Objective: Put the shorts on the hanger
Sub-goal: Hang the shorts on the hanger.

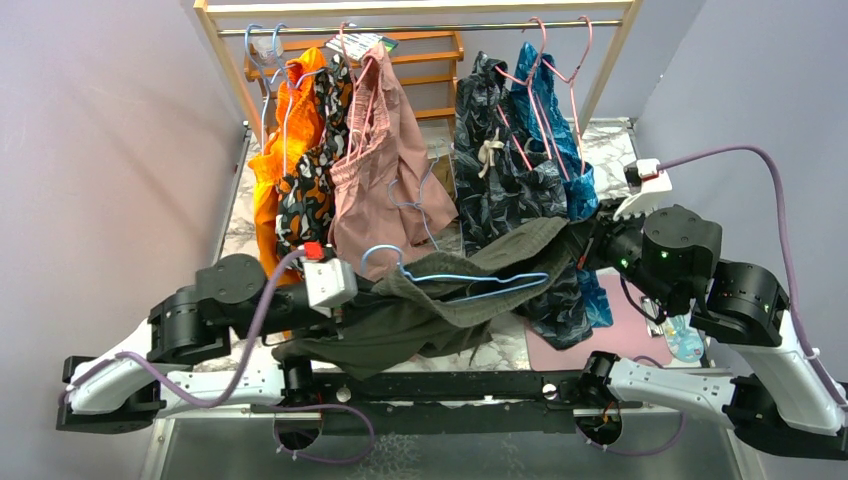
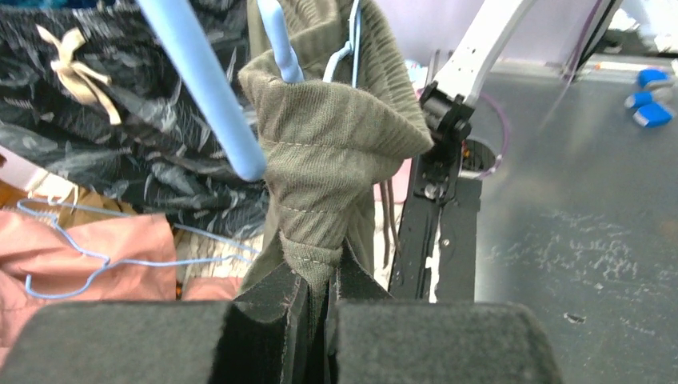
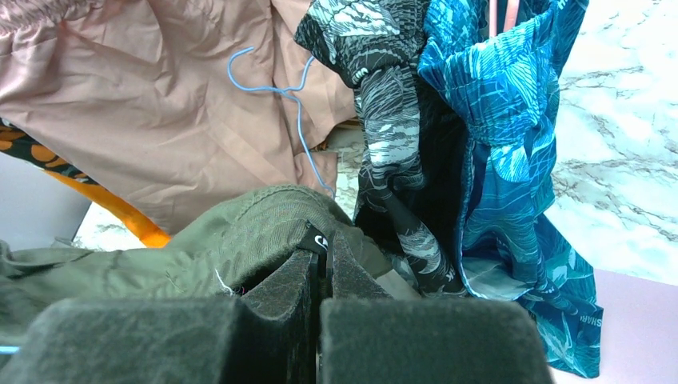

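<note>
The shorts (image 1: 440, 305) are stretched in the air between the two arms, above the near edge of the marble table (image 1: 612, 150) and in front of the clothes rack (image 1: 420, 28). Behind them on the rack hang dusty-pink shorts (image 1: 385, 170), dark leaf-print shorts (image 1: 500, 170) and a teal pair (image 1: 560, 130).

The hanger (image 1: 470, 279) lies across the top of the olive cloth, its hook toward the left arm. In the left wrist view its wire appears to run into a fold of the fabric, though how far cannot be told.

The left gripper (image 2: 320, 280) is clamped tight on a stitched hem of the shorts. The right gripper (image 3: 322, 258) is closed on the opposite edge, pinching the cloth right at a small black tag (image 3: 316, 238).
</note>
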Controlling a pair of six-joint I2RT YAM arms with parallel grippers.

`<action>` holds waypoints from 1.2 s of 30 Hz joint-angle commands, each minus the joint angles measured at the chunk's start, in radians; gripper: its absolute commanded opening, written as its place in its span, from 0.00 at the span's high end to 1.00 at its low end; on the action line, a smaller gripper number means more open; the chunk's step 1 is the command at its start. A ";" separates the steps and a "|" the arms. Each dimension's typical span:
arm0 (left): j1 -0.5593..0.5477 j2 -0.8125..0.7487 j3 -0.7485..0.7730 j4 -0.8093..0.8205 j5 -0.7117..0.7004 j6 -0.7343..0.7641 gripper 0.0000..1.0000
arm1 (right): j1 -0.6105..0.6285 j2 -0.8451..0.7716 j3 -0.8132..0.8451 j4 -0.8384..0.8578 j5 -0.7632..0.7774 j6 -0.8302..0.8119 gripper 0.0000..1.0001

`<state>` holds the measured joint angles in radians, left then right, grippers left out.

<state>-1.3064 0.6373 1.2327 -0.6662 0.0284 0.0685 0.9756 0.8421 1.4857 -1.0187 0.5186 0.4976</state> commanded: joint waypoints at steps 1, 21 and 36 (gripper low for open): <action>-0.001 0.064 0.008 -0.068 -0.094 0.031 1.00 | -0.002 0.012 0.045 -0.010 -0.003 0.011 0.99; -0.001 0.125 -0.012 -0.003 -0.392 0.040 1.00 | -0.002 0.072 0.052 -0.032 -0.323 0.014 0.99; -0.001 0.138 -0.099 0.136 -0.194 0.029 1.00 | -0.002 0.224 0.113 0.238 -0.607 0.012 0.99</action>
<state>-1.3067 0.8211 1.1683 -0.6426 -0.2272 0.1085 0.9733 1.0424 1.5368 -0.9657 0.0742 0.5068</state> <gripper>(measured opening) 0.056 0.016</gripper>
